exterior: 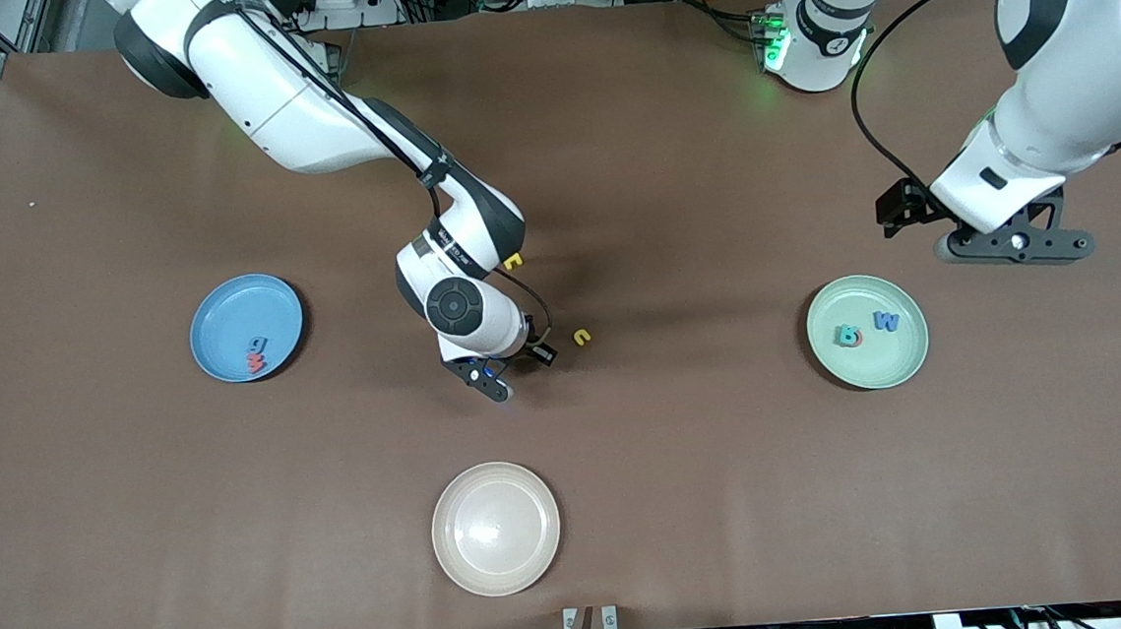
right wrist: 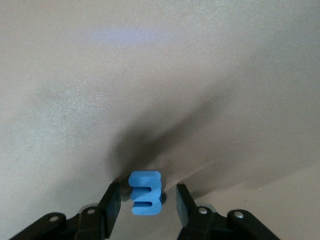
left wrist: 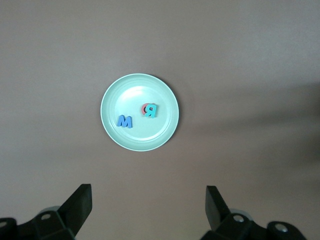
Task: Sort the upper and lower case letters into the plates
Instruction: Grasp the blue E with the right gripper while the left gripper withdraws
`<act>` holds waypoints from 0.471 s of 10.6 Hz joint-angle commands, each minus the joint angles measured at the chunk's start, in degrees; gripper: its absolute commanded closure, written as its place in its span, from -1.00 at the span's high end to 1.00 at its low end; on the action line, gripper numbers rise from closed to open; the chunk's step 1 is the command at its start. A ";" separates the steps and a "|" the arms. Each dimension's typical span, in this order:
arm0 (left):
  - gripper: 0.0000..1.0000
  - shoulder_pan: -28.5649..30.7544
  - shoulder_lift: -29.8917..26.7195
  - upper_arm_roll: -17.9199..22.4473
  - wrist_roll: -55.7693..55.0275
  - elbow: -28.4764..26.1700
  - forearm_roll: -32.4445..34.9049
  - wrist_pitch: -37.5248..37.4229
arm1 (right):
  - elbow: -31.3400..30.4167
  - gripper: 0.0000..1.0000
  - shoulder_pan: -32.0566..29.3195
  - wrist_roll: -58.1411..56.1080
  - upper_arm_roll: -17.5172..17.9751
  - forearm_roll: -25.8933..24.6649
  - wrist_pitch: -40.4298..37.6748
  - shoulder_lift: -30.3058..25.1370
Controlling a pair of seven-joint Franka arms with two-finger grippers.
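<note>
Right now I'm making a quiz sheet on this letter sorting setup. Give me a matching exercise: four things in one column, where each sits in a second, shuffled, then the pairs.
Things:
1. blue M
2. red letter
3. blue letter
4. cream plate

Places:
A. between the right pincer's fingers
B. in the blue plate
C. nearest the front camera, nothing in it
D. in the mint plate

Pairs: 1-D, 2-B, 3-A, 4-C
</note>
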 commanded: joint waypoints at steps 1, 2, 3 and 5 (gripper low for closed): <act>1.00 0.64 -3.26 -0.40 -1.02 -3.12 -0.88 0.47 | 1.29 -0.16 0.46 0.65 -0.05 -0.56 0.53 1.45; 1.00 0.64 -3.17 -0.40 -1.11 -3.21 -0.97 0.47 | 1.29 -0.26 0.46 0.74 -0.05 -0.56 0.53 1.45; 1.00 0.64 -3.00 -0.40 -1.81 -3.21 -0.88 0.47 | 1.29 -0.30 0.46 0.83 -0.14 -0.56 0.53 1.45; 1.00 0.64 -2.73 -0.40 -2.25 -3.12 -0.97 0.47 | 1.29 -0.57 0.46 0.57 -0.05 -0.47 0.53 1.45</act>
